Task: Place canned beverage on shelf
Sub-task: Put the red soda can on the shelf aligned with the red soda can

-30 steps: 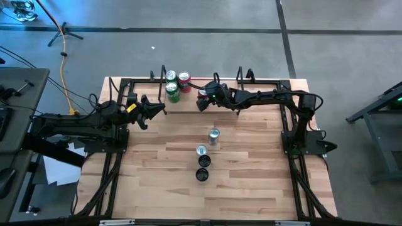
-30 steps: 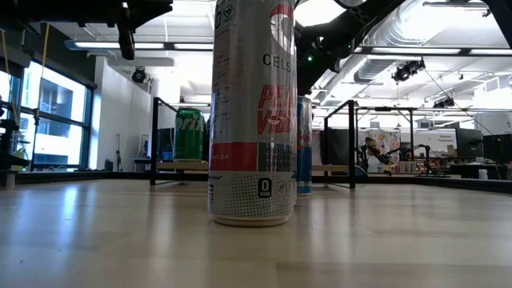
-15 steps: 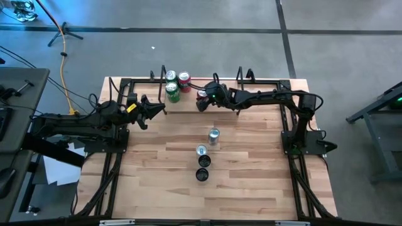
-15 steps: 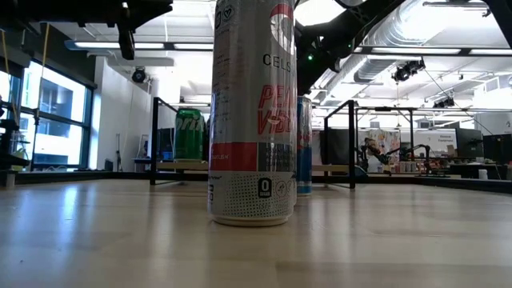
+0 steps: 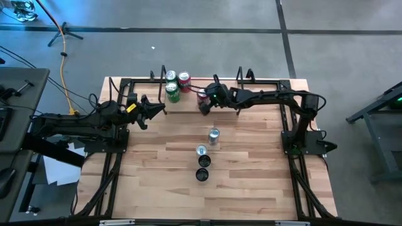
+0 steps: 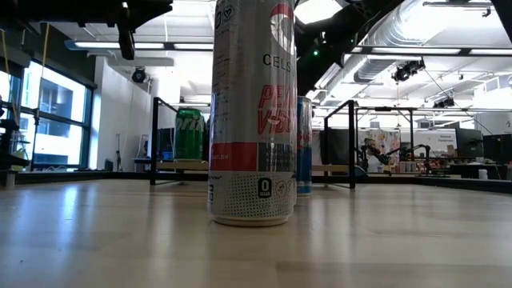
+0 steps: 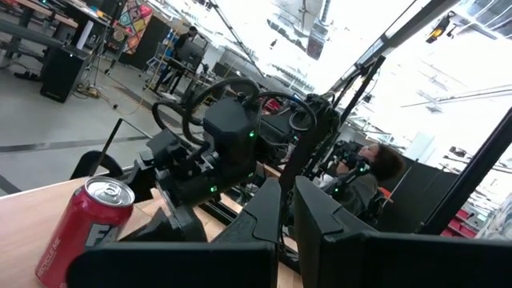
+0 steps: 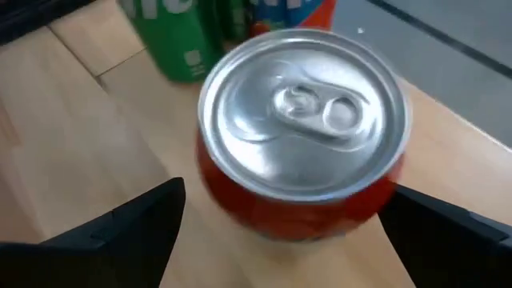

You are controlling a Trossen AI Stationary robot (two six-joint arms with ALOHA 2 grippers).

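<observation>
A red can [image 8: 302,132] with a silver top stands upright on its base on the pale-wood shelf [image 8: 96,120], at the table's far edge. My right gripper [image 5: 203,103] is open over it, slanting down, one finger on each side of the can and a gap to both. In the high view this can [image 5: 202,95] is beside two green cans [image 5: 171,91] and another red can [image 5: 184,78] on the shelf [image 5: 188,95]. My left gripper [image 5: 155,110] waits shut at the shelf's left end; in its wrist view its fingers [image 7: 276,210] are shut on nothing.
Several more cans stand in a row mid-table [image 5: 214,134], [image 5: 201,175]. In the low view a tall white can [image 6: 252,112] fills the front, with the shelf's black wire uprights [image 6: 154,140] behind it. Bare wood lies on either side of the row.
My right gripper has tipped and rolled a little over the red can, staying at the same place by the shelf. The can stands where it was and shows more fully from above.
</observation>
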